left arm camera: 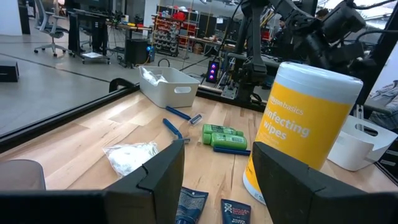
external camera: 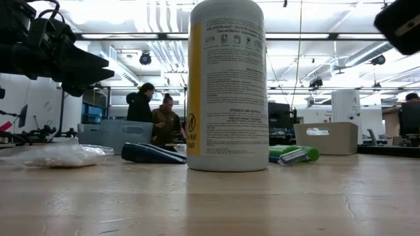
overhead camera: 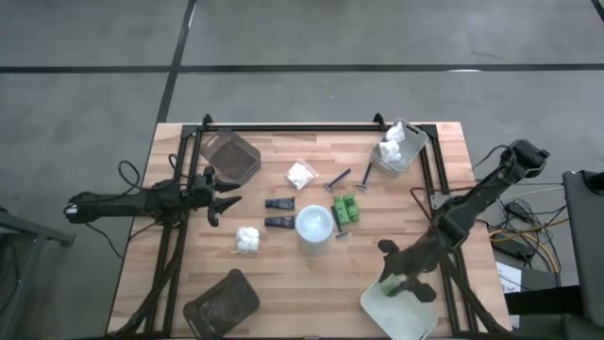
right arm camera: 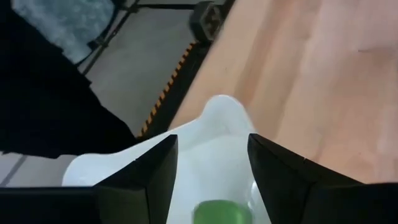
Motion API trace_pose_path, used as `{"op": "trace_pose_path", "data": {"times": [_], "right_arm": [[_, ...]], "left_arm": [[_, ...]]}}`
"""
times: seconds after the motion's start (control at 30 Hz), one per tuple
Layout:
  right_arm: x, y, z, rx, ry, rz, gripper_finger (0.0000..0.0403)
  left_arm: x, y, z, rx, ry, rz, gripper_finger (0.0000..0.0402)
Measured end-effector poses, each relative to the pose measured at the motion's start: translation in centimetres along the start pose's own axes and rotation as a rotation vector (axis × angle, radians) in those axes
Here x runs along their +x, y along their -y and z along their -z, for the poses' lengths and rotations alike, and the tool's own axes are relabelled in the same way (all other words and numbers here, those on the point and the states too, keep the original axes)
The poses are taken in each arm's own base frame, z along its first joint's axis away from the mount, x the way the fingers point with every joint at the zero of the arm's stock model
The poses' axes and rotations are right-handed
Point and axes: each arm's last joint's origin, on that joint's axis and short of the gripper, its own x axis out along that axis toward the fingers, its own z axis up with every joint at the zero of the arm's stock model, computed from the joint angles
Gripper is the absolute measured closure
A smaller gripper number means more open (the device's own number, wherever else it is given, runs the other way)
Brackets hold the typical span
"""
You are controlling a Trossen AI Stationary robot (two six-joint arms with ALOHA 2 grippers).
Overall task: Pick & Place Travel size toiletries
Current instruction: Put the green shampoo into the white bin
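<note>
Travel size toiletries lying spread over the middle of the wooden table (overhead camera: 311, 283): yellow white-capped bottle of disinfecting wipes (overhead camera: 314, 228) standing upright at the centre, two short dark tubes (overhead camera: 279, 213) just beside it toward the left arm, green pieces (overhead camera: 345, 210) close on its other side, blue-handled razors (overhead camera: 339, 178) a little beyond those, one white lumpy packet (overhead camera: 301, 174) toward the far edge and another (overhead camera: 247, 238) nearer the front. More white packets sitting in the pale tray (overhead camera: 397, 147) at the far right corner. Right gripper (overhead camera: 396, 281) hanging over the white tray (right arm camera: 205, 149) at the near right corner, jaws standing apart and holding nothing, a green piece (right arm camera: 217, 213) lying in the tray directly under them. Left gripper (left arm camera: 217, 171) hovering low at the left side of the table, near a dark brown tray (overhead camera: 232, 156), jaws part open and empty, facing the tubes and the bottle, touching neither. A second dark brown tray (overhead camera: 222, 302) resting at the near left edge.
</note>
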Motion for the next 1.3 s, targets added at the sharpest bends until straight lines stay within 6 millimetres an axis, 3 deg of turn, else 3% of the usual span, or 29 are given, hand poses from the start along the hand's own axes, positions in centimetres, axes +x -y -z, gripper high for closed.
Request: {"op": "trace_pose_path", "data": {"times": [0.27, 0.43, 0.8, 1.3], "right_arm": [[-0.7, 2.2, -1.1, 0.136, -0.003, -0.041, 0.0201], [-1.0, 3.6, -1.3, 0.133, -0.009, 0.002, 0.0195], [-1.8, 6.3, -1.5, -0.052, -0.056, -0.002, 0.0217], [-3.0, 10.0, -0.5, -0.591, -0.212, 0.083, 0.0260]], "left_arm": [[0.0, 0.0, 0.0, 0.000, 0.000, 0.000, 0.0206], [0.0, 0.0, 0.0, 0.000, 0.000, 0.000, 0.0206], [0.0, 0.0, 0.0, 0.000, 0.000, 0.000, 0.0206], [0.0, 0.0, 0.0, 0.000, 0.000, 0.000, 0.0206]]}}
